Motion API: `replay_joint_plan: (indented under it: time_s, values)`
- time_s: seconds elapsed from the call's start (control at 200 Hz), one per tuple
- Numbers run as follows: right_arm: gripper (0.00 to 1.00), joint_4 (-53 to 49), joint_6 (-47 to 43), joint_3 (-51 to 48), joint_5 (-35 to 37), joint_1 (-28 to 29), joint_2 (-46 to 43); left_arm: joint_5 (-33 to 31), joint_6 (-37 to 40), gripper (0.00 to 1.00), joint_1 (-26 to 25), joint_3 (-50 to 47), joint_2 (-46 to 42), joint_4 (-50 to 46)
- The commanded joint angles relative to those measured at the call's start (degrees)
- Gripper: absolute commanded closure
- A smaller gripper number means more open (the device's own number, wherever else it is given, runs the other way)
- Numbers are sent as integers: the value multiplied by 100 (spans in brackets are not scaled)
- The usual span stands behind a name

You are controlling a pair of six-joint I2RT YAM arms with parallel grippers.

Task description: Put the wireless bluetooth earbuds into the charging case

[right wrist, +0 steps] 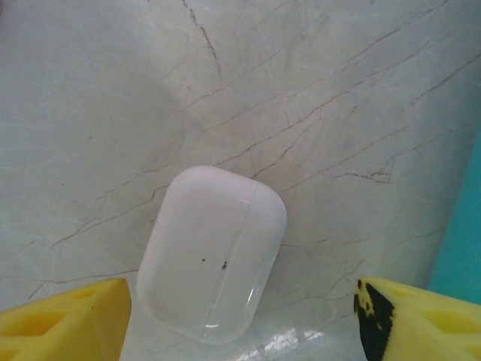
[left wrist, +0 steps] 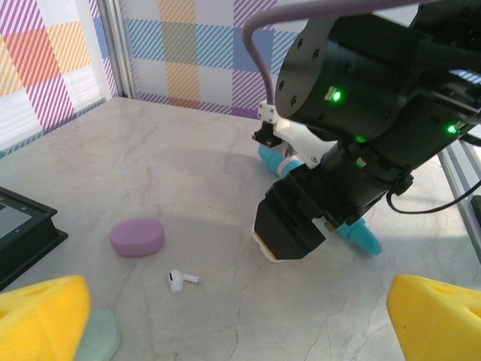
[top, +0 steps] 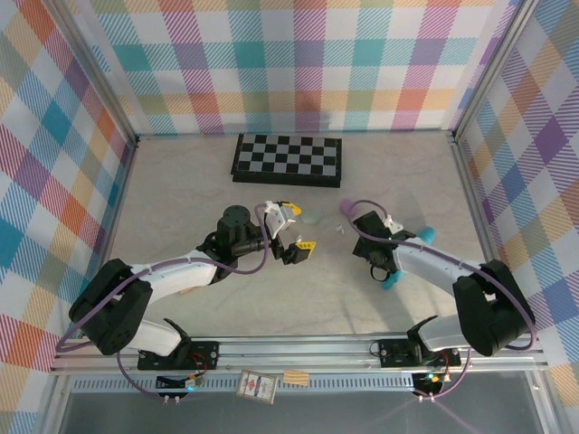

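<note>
Our right end effector (right wrist: 240, 323) wide, straddling charging case (right wrist: 212, 252); left end effector (left wrist: 239, 320) wide, empty. We fear slick case skidding at pinch, shut lid blocking earbud (left wrist: 180, 280)

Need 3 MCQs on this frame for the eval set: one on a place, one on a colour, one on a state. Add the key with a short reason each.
1. Where is the white earbud in the left wrist view?
A. inside the purple case
B. on the table, beside the purple case but apart from it
C. on top of the purple case

2. Colour of the case under the right wrist camera?
A. black
B. red
C. white

3. State of the purple case?
A. shut
B. open, with a bud in it
C. open and empty

Key:
1 B, the bud lies on bare marble with a gap to the case.
2 C, its glossy shell is white against the grey marble.
3 A, it is one smooth closed pebble with no lid raised.
</note>
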Motion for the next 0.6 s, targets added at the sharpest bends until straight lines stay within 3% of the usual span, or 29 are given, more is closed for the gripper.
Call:
replay_joint_plan:
  time_s: [0.0,0.3,0.595]
  values:
    - [27,159,234,32,24,36,200,6,-69,0,-39,-4,-59,232]
    - [31,302,175,126,-87,39,429,-22,-48,0,-39,-51,-125,114]
    - [52,250,-11,239,-33,38,601,-44,-54,0,-43,-41,-93,148]
